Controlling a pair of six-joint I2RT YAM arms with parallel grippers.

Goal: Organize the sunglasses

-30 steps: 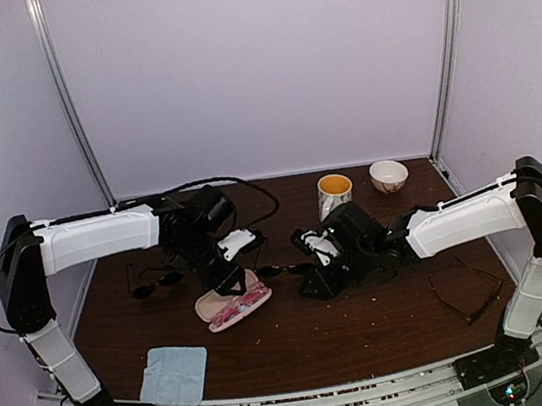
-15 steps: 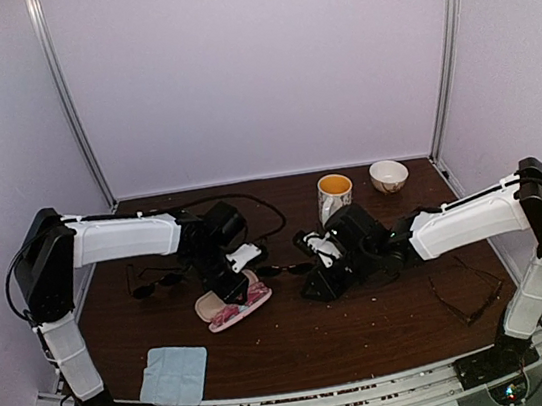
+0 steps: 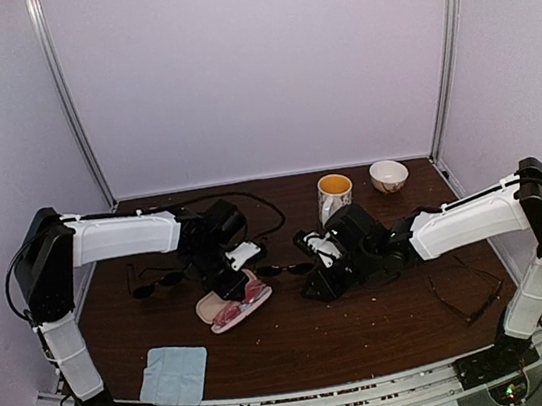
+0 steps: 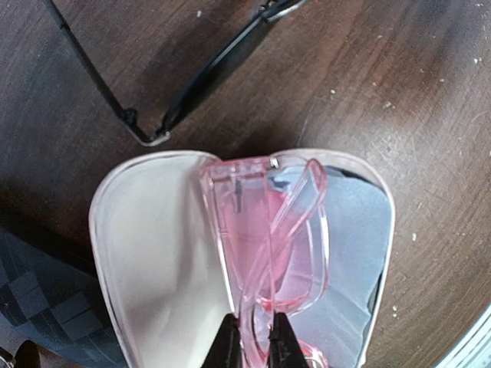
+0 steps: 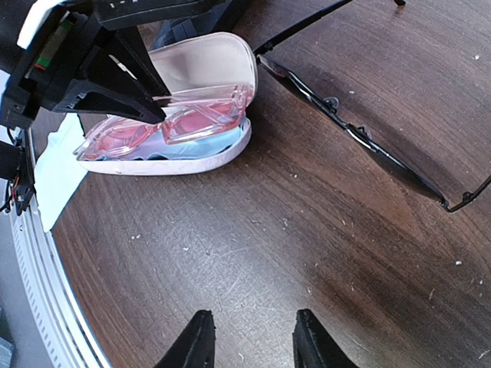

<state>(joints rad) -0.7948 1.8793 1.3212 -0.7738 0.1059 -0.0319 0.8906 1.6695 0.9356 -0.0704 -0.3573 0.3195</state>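
Left gripper [image 4: 255,341] is pressed together on the pink sunglasses [image 4: 265,230], pinching the frame at its middle. I can't tell whether the part between the fingertips is rim, bridge or temple. The pair is folded and sits inside the open pink case [image 4: 146,245], over the blue cloth [image 4: 349,230] lining the tray half, with the lid half lying open to my left. Key relation: the glasses' long axis runs straight out ahead of my fingertips, in line with the case's own long axis and close to the hinge line, so pair and trough are roughly parallel. The frame looks tipped on edge and riding above the case rim, not flat, though the wrist view can't settle that. My read is that the next move is a small push toward the tray side and down along that axis, then let go. Twist it and the far end catches the rim. The left arm is the near one here. The right gripper [image 5: 252,328] is spread, holding nothing, above bare table [image 5: 253,230] and apart from the case. The black sunglasses [image 5: 360,142] lie on the table between it and the case, one hinge corner just beside the case's end.
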